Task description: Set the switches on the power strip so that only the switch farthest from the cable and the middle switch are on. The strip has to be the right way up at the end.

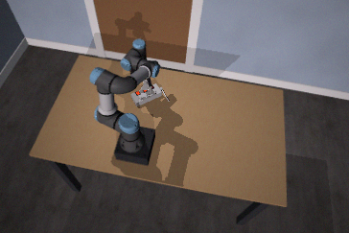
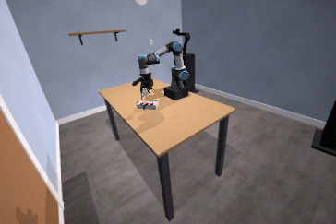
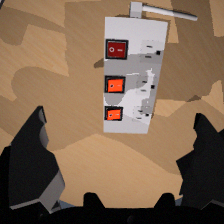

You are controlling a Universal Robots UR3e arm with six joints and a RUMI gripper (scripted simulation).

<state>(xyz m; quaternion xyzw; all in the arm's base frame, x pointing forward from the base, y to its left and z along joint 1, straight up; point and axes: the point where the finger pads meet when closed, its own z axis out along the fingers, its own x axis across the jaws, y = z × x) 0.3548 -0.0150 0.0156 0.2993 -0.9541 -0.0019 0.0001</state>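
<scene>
i see one power strip (image 3: pixel 132 75) lying face up on counter (image 1: pixel 230 133), cable (image 3: pixel 165 12) at far end. three switches counted: one dark red (image 3: pixel 116 49) nearest cable, two bright orange, middle (image 3: pixel 115 84) and farthest (image 3: pixel 113 114). one arm; my gripper (image 3: pixel 121 110) released, jaws spread wide, grasping nothing, hovering above strip's near end.
</scene>
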